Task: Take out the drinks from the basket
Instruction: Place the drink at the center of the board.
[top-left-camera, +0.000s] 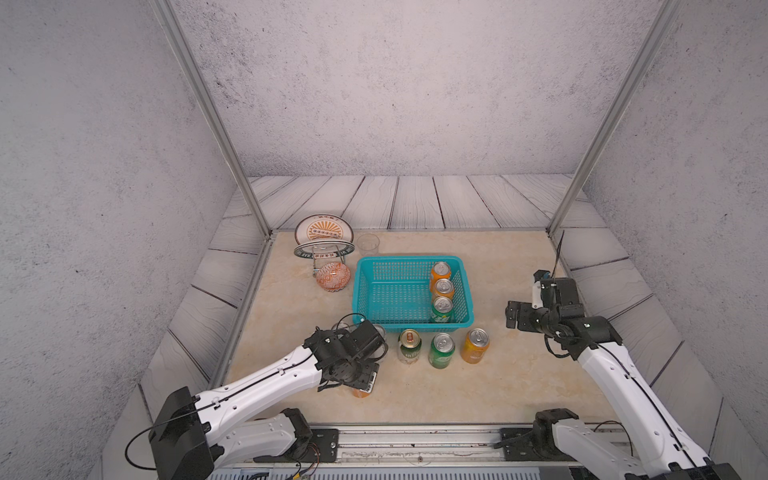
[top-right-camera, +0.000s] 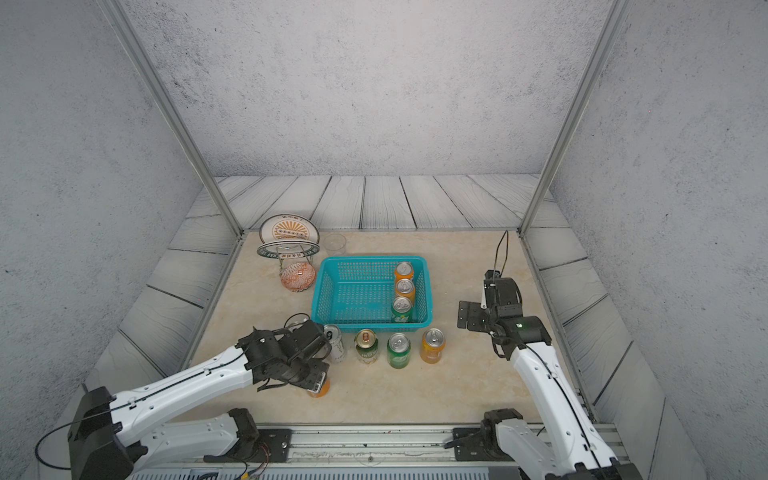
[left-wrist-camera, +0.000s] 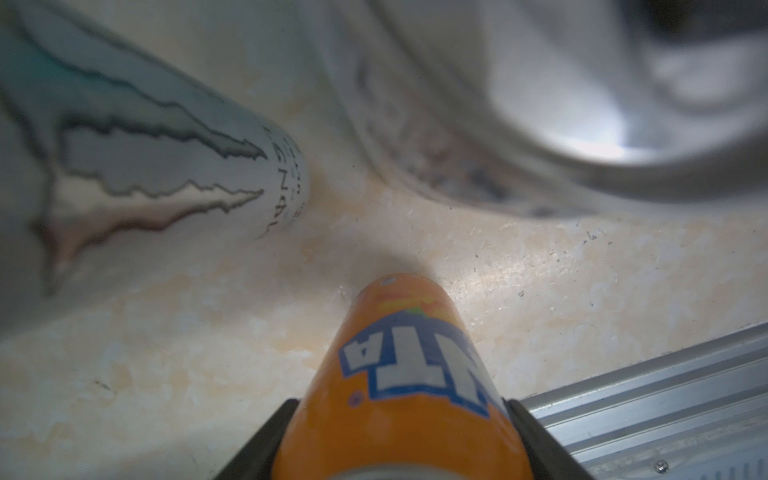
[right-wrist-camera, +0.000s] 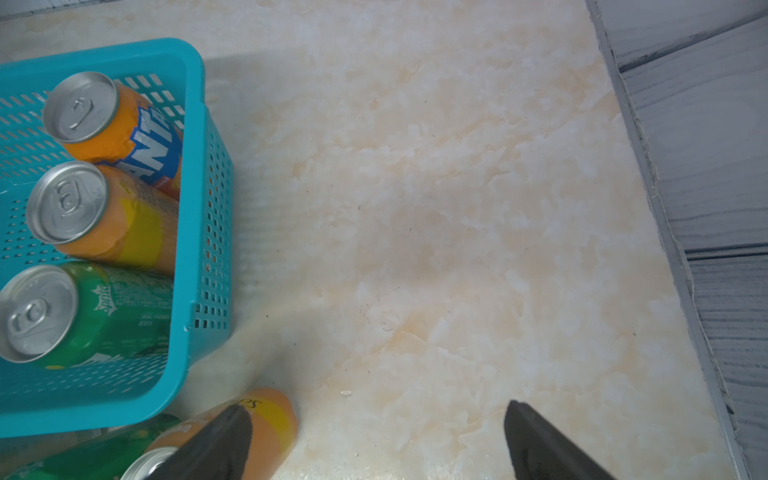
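Observation:
The teal basket (top-left-camera: 409, 258) (top-right-camera: 374, 258) holds two orange cans (top-left-camera: 440, 272) (top-left-camera: 443, 289) and a green can (top-left-camera: 441, 309) along its right wall (right-wrist-camera: 189, 166). In front of it stand a gold-topped green can (top-left-camera: 409, 347), a green can (top-left-camera: 441, 351) and an orange can (top-left-camera: 475, 345). A silver-white can (top-right-camera: 334, 344) (left-wrist-camera: 166, 158) stands left of them, with another silvery can (left-wrist-camera: 540, 104) blurred close by. My left gripper (top-left-camera: 368, 380) (left-wrist-camera: 399, 440) is open around an upright orange can (top-right-camera: 319, 388) (left-wrist-camera: 399, 374) resting on the table. My right gripper (top-left-camera: 513, 318) (right-wrist-camera: 376, 409) hovers open over bare table right of the basket.
A wire rack with patterned plates (top-left-camera: 324, 241) and an orange patterned bowl (top-left-camera: 332, 276) stand at the back left. A clear cup (top-left-camera: 368, 243) sits behind the basket. A metal rail (top-left-camera: 415, 440) runs along the table's front edge.

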